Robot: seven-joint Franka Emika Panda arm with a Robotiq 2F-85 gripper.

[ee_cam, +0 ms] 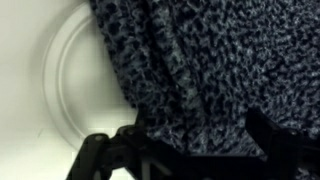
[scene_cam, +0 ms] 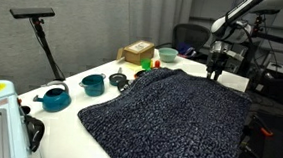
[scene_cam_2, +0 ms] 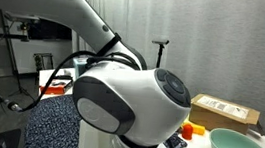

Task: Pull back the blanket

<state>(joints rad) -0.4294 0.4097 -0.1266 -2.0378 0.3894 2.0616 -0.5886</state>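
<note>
In an exterior view, the blanket [scene_cam: 169,116] covers most of the white tabletop [scene_cam: 68,124]. It is thick and soft, dark navy-grey with light flecks and a nubby knit surface. It forms a broad, rough rectangle. Its long axis runs from the near corner at the bottom of the picture to the far end, and one side drapes over the tabletop's edge. The claw [scene_cam: 217,66] hangs on its dark fingers right at that far end. From here I cannot tell whether it touches the knit or how wide it stands. Beside the blanket's long side stand a glossy teal pot [scene_cam: 93,84] and a rounded teal kettle [scene_cam: 53,99]. Farther back are a cardboard box [scene_cam: 137,54] and a green bowl [scene_cam: 167,56].

In the exterior view taken from behind the arm, a smooth white rounded arm joint [scene_cam_2: 135,99] fills the middle of the picture. Only a speckled patch of blanket shows low to its left, and the claw is hidden.

In the wrist view, the knit fills the upper right, gathered into soft ridges that slant from top to bottom. A smooth white disc [ee_cam: 62,75] with a raised round rim lies partly under the blanket's edge. The black fingers [ee_cam: 100,155] stand wide apart with the fabric between them, unclamped.
</note>
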